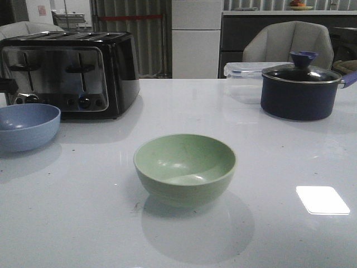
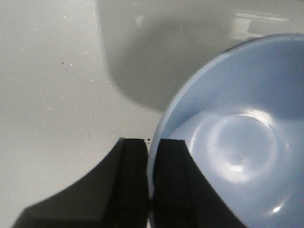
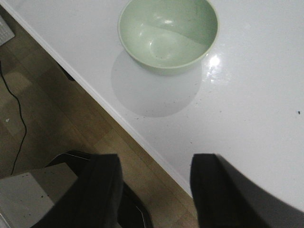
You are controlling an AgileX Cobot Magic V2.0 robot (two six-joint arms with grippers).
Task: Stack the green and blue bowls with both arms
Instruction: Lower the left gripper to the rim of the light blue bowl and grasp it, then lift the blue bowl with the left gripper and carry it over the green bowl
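The pale green bowl (image 1: 185, 167) stands upright near the middle of the white table; it also shows in the right wrist view (image 3: 168, 34). The blue bowl (image 1: 27, 126) is at the table's left edge, in front of the toaster. In the left wrist view my left gripper (image 2: 151, 156) is shut on the blue bowl's (image 2: 237, 142) rim, one finger inside and one outside. My right gripper (image 3: 154, 166) is open and empty, over the table's front edge, well short of the green bowl. Only a bit of my left gripper shows in the front view, at the left edge.
A black toaster (image 1: 70, 72) stands at the back left. A dark navy pot with a glass lid (image 1: 301, 89) and a clear plastic box (image 1: 242, 78) stand at the back right. The table's front edge (image 3: 118, 118) runs under my right gripper, with floor below.
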